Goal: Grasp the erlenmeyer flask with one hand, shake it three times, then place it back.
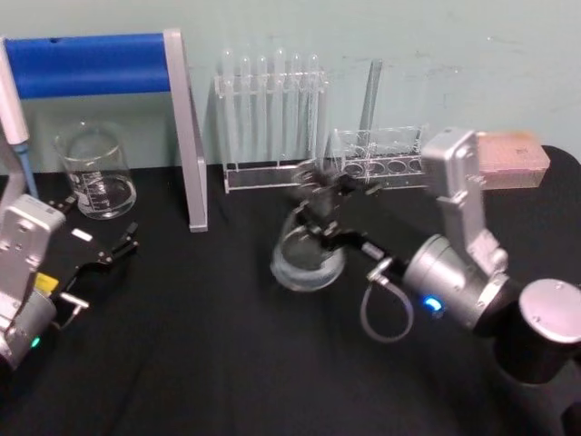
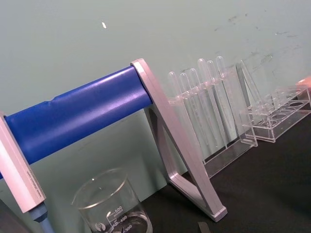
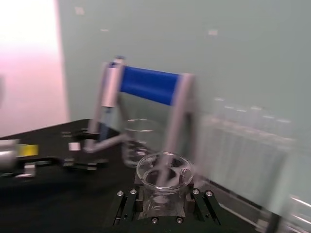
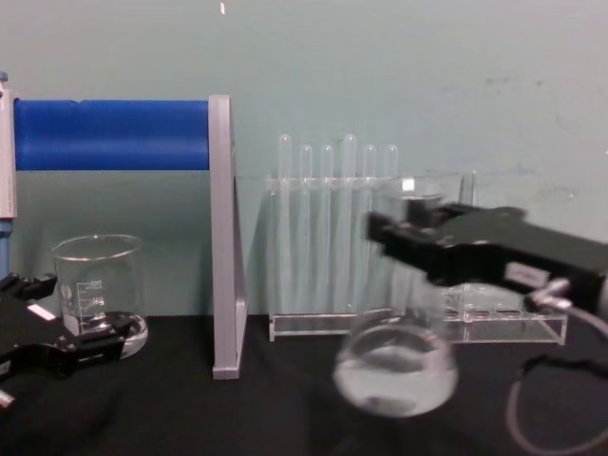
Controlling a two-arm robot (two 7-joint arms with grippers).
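"Two grippers; which one has the erlenmeyer flask (image 1: 309, 261)?"
"The right gripper (image 1: 316, 202); it is clamped on the flask's neck, mid-table, in front of the test tube rack (image 1: 272, 123); the left gripper (image 1: 98, 247) rests near the beaker (image 1: 95, 173), fingers spread."

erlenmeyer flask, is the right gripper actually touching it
Touching. The chest view shows the right gripper clamped across the neck of the erlenmeyer flask. The left gripper lies parked by the beaker.
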